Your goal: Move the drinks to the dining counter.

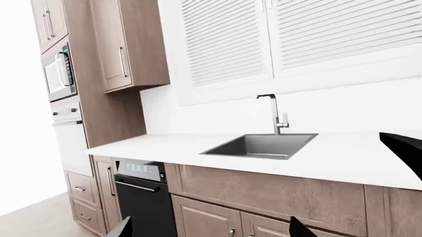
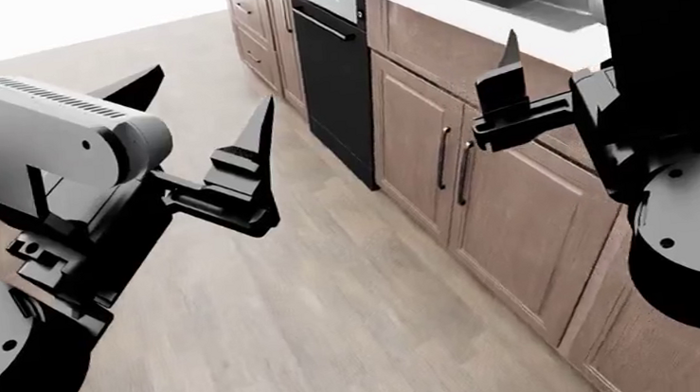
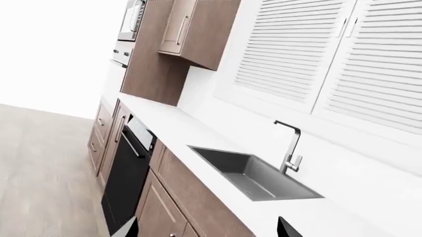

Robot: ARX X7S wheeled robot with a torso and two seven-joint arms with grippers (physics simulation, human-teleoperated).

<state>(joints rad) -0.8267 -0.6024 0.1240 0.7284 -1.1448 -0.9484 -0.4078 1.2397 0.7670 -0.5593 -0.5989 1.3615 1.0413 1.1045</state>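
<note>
None of the drinks show in any view, and the dining counter is out of view too. In the head view my left gripper [image 2: 203, 109] hangs over the wooden floor with its two dark fingers spread wide and nothing between them. My right gripper [image 2: 541, 56] is raised in front of the kitchen cabinets, one pointed finger [image 2: 509, 54] standing up. Both wrist views look at the sink wall. The left gripper [image 1: 209, 229] and the right gripper [image 3: 209, 229] are open, and only their fingertips show.
A white worktop [image 1: 349, 158] with a grey sink [image 1: 260, 145] and a faucet [image 1: 277, 113] runs over wooden cabinets [image 2: 448, 149]. A black dishwasher [image 2: 332, 64] sits in that row. A microwave [image 1: 59, 71] and an oven stand at its far end. Wooden floor [image 2: 308, 295] stretches beside the cabinets.
</note>
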